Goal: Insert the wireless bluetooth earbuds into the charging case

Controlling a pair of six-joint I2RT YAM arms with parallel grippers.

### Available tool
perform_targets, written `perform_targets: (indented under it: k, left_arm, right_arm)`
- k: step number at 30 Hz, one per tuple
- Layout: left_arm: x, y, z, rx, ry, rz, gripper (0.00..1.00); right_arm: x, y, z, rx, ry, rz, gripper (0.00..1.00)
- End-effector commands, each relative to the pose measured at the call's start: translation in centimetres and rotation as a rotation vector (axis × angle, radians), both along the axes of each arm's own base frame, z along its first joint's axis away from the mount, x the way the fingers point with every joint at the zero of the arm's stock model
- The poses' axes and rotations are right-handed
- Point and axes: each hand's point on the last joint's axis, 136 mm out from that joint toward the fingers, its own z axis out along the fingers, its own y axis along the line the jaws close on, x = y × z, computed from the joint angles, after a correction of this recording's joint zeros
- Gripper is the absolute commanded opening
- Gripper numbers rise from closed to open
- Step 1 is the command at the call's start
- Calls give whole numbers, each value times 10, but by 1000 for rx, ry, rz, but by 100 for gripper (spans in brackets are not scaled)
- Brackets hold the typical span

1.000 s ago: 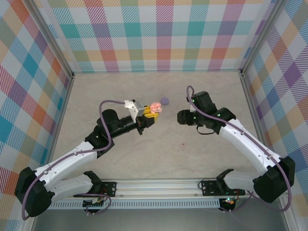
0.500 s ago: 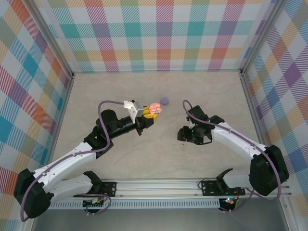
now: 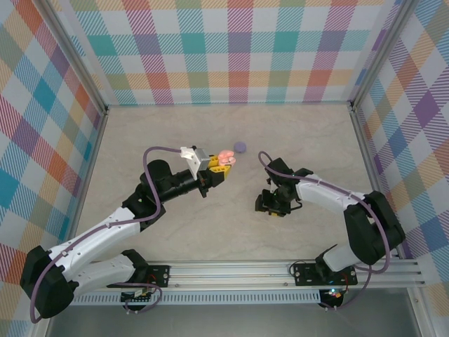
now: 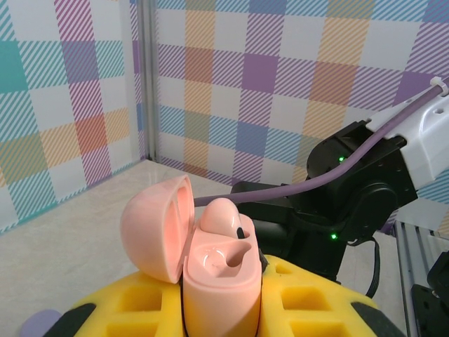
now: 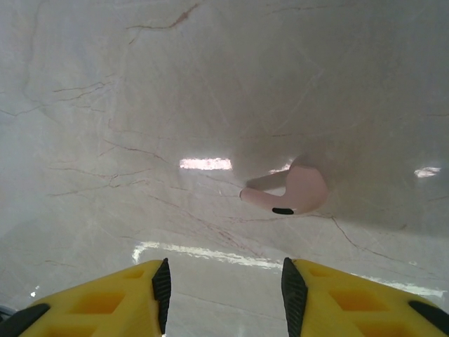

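My left gripper (image 3: 219,166) is shut on the pink charging case (image 4: 221,281), held upright above the table with its lid swung open to the left. One pink earbud (image 4: 223,216) sits in the case's far slot; the near slot is empty. The case (image 3: 225,157) also shows from above. A second pink stemmed earbud (image 5: 295,190) lies on the marble table (image 5: 140,105), stem pointing left. My right gripper (image 5: 223,288) hovers low over the table just short of it, open, nothing between its yellow fingers (image 5: 105,298). From above, the right gripper (image 3: 269,204) points down at the table's middle.
A small purple round disc (image 3: 240,147) lies on the table behind the case, and its edge (image 4: 38,324) shows at the lower left of the left wrist view. Plaid walls (image 3: 238,49) close in the back and both sides. A metal rail (image 3: 231,274) runs along the near edge.
The right arm has swung toward the near edge and down, bringing its gripper low over the earbud on the table, jaws slightly narrower. The left arm and case have not moved.
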Motion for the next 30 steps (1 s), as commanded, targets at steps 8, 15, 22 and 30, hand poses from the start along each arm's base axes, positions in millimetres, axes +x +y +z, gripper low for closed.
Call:
perform_targets:
  k: [8, 15, 22, 30]
  left_arm:
    - [-3, -5, 12, -37, -15, -17, 16]
    - [-3, -5, 12, -39, -13, -19, 16]
    - [-4, -5, 12, -37, -12, -18, 16]
    - [-4, -3, 12, -36, -15, -11, 16]
  right_arm:
    - [10, -4, -15, -74, 21, -45, 46]
    - [23, -4, -19, -114, -2, -20, 45]
    - [33, 2, -24, -160, 1, 50, 42]
    - [29, -3, -24, -256, -2, 160, 41]
